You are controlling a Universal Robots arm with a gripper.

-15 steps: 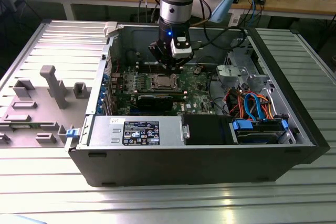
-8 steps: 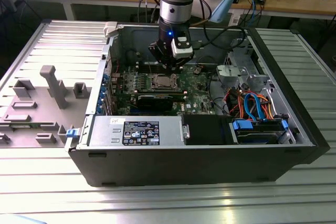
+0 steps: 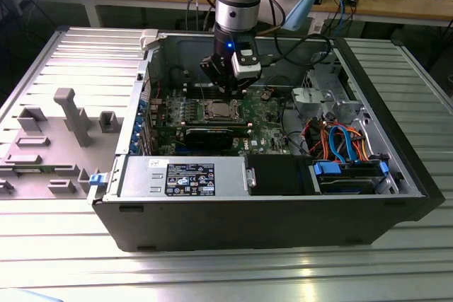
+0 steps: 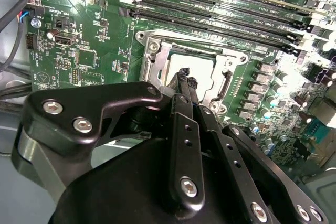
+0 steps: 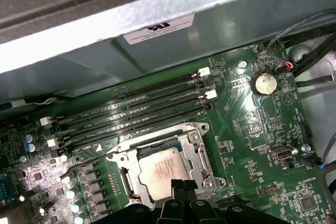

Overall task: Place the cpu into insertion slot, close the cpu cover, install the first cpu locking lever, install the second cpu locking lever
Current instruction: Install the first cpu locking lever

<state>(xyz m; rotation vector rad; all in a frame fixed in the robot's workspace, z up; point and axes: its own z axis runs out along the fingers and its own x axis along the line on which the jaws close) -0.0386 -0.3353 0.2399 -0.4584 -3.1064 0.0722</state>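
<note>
Tool (image 5: 184,185) just above cpu (image 5: 164,169) under closed cpu cover (image 5: 202,156)

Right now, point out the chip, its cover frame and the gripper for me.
chip (image 5: 169,169), first wrist view, middle of its metal top.
cover frame (image 5: 202,157), first wrist view, one side bar.
gripper (image 4: 185,75), second wrist view, at the fingertips.

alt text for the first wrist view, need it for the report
The gripper, fingers together, hangs just over the cpu, which sits in the insertion slot with the cpu cover down around it. Black memory slots run beside the socket on the green board.
</note>
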